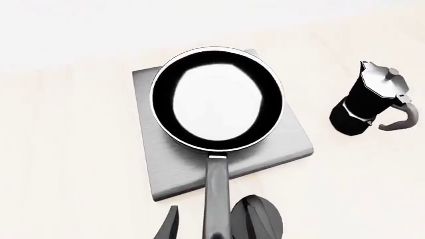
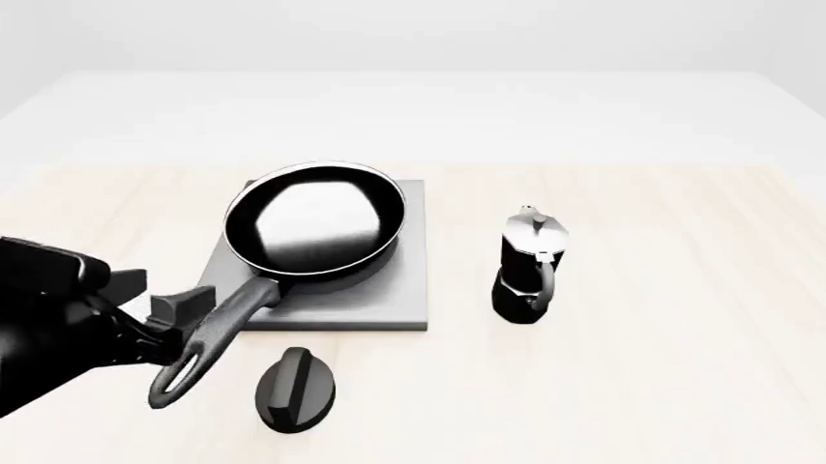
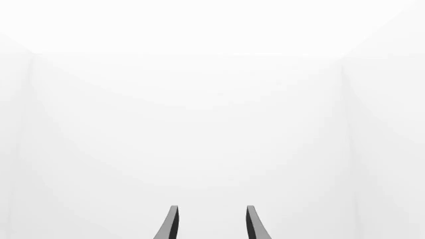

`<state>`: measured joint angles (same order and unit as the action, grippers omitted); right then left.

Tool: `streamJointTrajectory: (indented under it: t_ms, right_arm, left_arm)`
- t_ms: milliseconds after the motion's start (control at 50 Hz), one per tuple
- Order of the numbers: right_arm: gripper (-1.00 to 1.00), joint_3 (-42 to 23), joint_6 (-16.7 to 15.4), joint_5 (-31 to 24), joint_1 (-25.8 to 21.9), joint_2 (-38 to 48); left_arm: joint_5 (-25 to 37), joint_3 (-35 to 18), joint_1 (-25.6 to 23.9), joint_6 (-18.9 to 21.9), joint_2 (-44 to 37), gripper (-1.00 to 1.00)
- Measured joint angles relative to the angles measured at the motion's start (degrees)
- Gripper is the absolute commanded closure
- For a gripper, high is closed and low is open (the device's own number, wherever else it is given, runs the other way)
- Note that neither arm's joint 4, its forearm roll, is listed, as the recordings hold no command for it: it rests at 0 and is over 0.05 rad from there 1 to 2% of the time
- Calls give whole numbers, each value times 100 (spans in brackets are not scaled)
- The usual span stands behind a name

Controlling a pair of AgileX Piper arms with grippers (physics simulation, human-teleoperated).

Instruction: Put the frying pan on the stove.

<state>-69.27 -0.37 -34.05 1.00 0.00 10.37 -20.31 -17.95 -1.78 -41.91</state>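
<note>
The frying pan sits on the stove, handle running back into the left end effector, whose fingers straddle it, grip uncertain; the right end effector gapes empty.

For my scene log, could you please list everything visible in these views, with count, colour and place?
frying pan: one, black with pale glossy inside, sitting on the stove, handle reaching toward the left arm.
stove: one, grey square slab, left of table centre.
moka pot: one, black and silver, upright, right of the stove, apart from it.
knob: one, black oval, on the table in front of the stove.
table: one, pale wood.
left gripper: one, black, fingers either side of the pan handle; contact unclear.
right gripper: one, dark fingers apart, facing blank white.
</note>
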Motion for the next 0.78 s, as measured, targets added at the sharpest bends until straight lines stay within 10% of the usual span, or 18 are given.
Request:
streamJointTrajectory:
  t_ms: [780]
  right_arm:
    - [-100, -120, -7, -111, -4, 0]
  left_arm:
    - [1317, -2106, -117, 1016, 1388, -100]
